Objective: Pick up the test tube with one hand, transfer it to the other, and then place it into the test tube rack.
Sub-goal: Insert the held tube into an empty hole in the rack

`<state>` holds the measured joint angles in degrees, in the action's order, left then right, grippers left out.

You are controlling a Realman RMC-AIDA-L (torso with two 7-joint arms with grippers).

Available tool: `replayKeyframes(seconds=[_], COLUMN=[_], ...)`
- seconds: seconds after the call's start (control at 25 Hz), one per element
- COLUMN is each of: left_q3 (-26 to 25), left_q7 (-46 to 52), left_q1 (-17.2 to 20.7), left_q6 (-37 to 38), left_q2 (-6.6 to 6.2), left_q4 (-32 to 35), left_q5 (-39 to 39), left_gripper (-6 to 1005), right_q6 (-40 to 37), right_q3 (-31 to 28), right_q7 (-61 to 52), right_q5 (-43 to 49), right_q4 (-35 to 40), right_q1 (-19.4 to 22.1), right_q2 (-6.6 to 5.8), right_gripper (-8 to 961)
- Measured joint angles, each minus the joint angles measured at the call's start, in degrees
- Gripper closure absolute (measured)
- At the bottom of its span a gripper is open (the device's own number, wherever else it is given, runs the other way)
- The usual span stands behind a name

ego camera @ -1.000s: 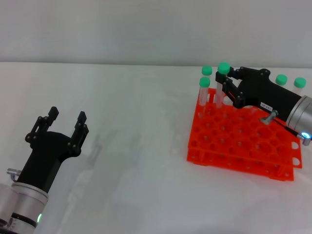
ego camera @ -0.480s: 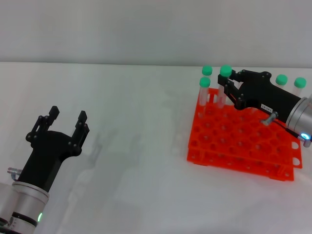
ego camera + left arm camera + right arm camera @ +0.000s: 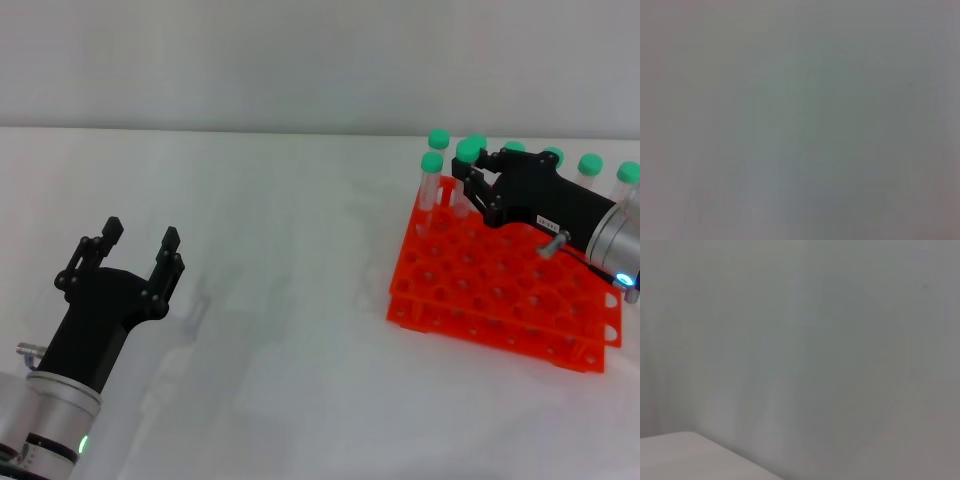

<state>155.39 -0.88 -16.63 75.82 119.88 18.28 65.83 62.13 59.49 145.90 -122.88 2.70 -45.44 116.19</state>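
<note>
The orange test tube rack [image 3: 500, 295] stands at the right of the white table. My right gripper [image 3: 472, 172], black with a small white label, reaches over the rack's far left corner. It is shut on the test tube [image 3: 467, 151] just under its mint-green cap, and the tube's lower end sits in a rack hole. My left gripper [image 3: 139, 236] is open and empty, low at the near left, far from the rack. The left wrist view shows only blank grey; the right also shows a pale edge at the lower left.
Several identical green-capped tubes stand in the rack: two at the far left corner [image 3: 432, 163] and a row along the back edge [image 3: 590, 162]. The white table [image 3: 280, 260] lies between the two arms, with a pale wall behind.
My right gripper has lowered the tube deeper into the rack. The rack and its tubes have shifted a little to the right. The left arm has not moved.
</note>
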Motion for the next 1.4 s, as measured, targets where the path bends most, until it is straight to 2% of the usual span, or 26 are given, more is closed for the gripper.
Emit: replayKeyframes(seconds=[1.4], left_q3=[0.5], left_q7=[0.1], left_q1=[0.3], left_q6=[0.0], left_q2=[0.09], left_q4=[0.2], left_q5=[-0.5], left_gripper=[346], right_q6=[-1.8], right_q3=[0.0], right_q7=[1.5], right_q5=[0.0], right_q4=[-3.9], right_q1=[-1.6], right_q2=[0.00], right_gripper=[758])
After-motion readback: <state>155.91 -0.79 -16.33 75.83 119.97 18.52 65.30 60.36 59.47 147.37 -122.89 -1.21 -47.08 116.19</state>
